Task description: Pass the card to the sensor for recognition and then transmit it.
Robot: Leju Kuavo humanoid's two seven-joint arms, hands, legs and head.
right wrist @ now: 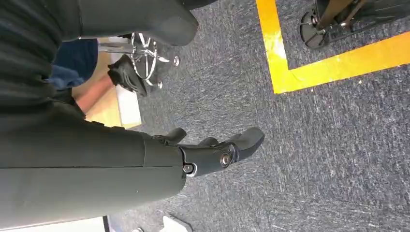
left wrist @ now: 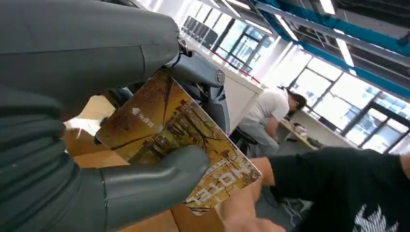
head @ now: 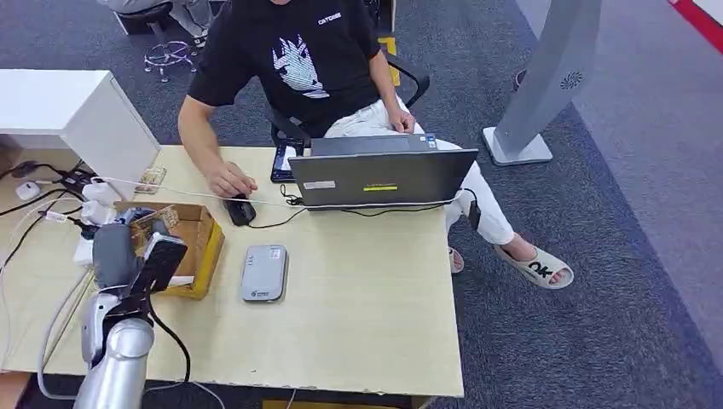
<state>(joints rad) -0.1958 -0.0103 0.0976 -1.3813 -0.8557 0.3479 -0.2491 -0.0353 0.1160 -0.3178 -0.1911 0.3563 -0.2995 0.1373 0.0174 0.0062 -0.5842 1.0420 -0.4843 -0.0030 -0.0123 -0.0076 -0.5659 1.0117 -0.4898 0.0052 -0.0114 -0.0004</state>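
— While the left hand (left wrist: 96, 159) had the card (left wrist: 179, 145) pinched between its thick thumb and the darker fingers behind it, what would you have asked of the move to the sensor?

— Keep the pinch firm and the card's free half clear. From the wrist camera most of the printed face stuck out past the thumb, so that bare end was the part to bring flat over the grey card reader (head: 263, 272), I'd judge, without tipping it on edge.

— Where was the hand then?

— From the head camera it hovered above the open cardboard box (head: 202, 241) at the table's (head: 358, 315) left side. The reader lay flat on the table just beside that box, towards the middle, apart from the hand. A short sideways carry and a lowering looked enough.

— Any risk?

— The person (head: 298, 60) opposite had a hand on the mouse (head: 240, 210), beyond the reader; a cable ran there too. I'd have kept the carry low and short.

— And the right hand (right wrist: 212, 152)?

— It hung over the grey carpet, fingers loosely apart and holding nothing.
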